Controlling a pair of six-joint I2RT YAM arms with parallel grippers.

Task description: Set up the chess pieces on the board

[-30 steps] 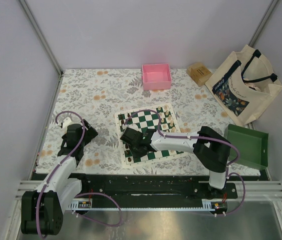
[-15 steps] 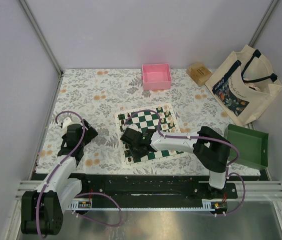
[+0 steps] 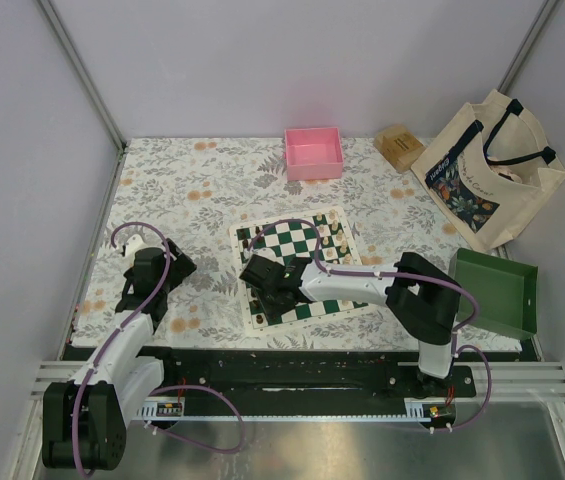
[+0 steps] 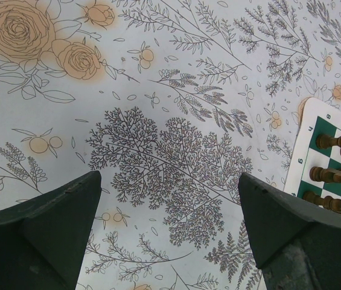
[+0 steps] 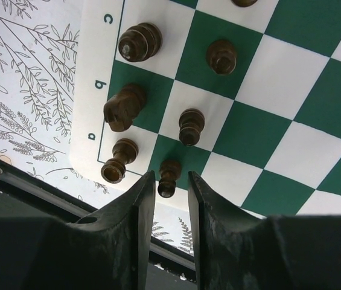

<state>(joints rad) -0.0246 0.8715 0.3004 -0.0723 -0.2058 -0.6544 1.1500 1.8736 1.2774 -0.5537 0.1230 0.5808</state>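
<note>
Right gripper (image 5: 170, 176) is narrowly open around a dark pawn (image 5: 168, 183) on the board (image 5: 254, 133); left gripper (image 4: 169, 177) wide open above cloth (image 4: 158, 90).

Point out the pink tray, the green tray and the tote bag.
pink tray (image 3: 312, 150): top view, bare floor.
green tray (image 3: 495, 292): top view, bare floor.
tote bag (image 3: 467, 193): top view, printed front panel.

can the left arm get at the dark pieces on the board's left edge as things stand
Probably yes for some: the left gripper hangs open over tablecloth, with nothing between it and the dark pieces at the board edge. The right gripper crowds the near-left corner, so pieces there look blocked.
</note>
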